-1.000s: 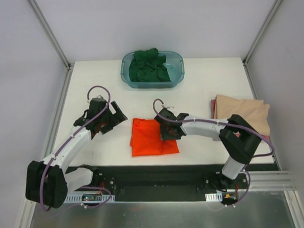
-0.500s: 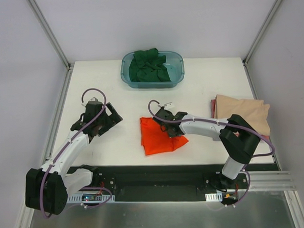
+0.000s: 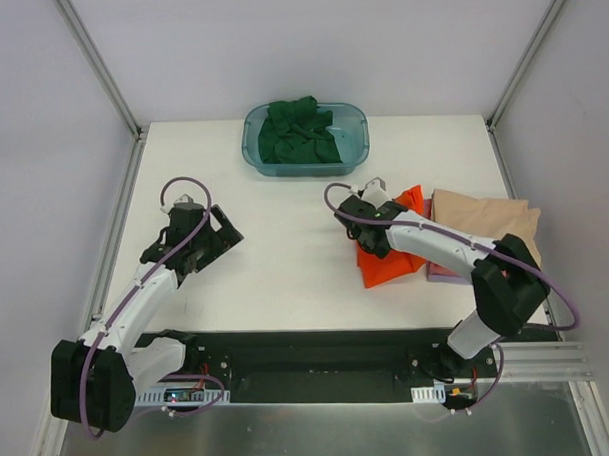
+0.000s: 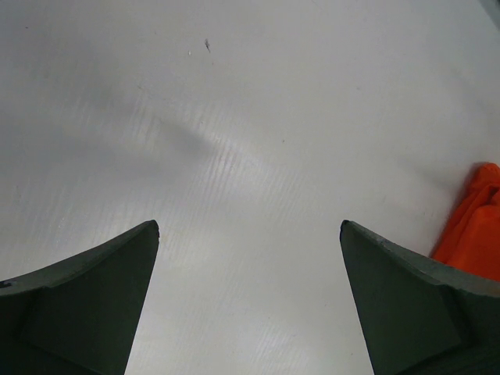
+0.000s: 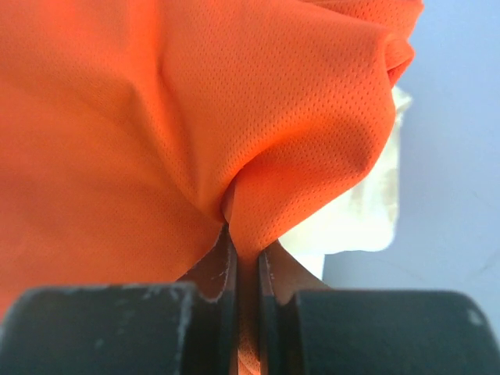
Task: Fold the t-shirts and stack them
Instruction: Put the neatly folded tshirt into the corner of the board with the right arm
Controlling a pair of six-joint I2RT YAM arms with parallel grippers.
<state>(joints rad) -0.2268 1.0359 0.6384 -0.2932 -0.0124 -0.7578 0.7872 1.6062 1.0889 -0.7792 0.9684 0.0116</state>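
Observation:
My right gripper [image 3: 371, 236] [image 5: 246, 244] is shut on a pinched fold of the folded orange-red t-shirt [image 3: 393, 253] [image 5: 156, 117]. The shirt hangs bunched from the jaws, its right edge touching the stack of folded t-shirts, with the beige one [image 3: 487, 226] [image 5: 361, 212] on top and a purple edge [image 3: 446, 276] below. A dark green t-shirt [image 3: 299, 131] lies crumpled in the teal tub [image 3: 356, 154]. My left gripper [image 3: 223, 237] [image 4: 250, 226] stands wide open over bare table at the left. In its wrist view the orange shirt [image 4: 475, 234] shows at the right edge.
The teal tub stands at the back middle of the white table [image 3: 275, 249]. Metal frame posts [image 3: 104, 75] rise at the back corners. The black base rail [image 3: 319, 358] runs along the near edge.
My right gripper closed on the orange shirt and dragged it rightward from the table's middle to the beige stack, bunching it. The left gripper drew back slightly to the left, still open.

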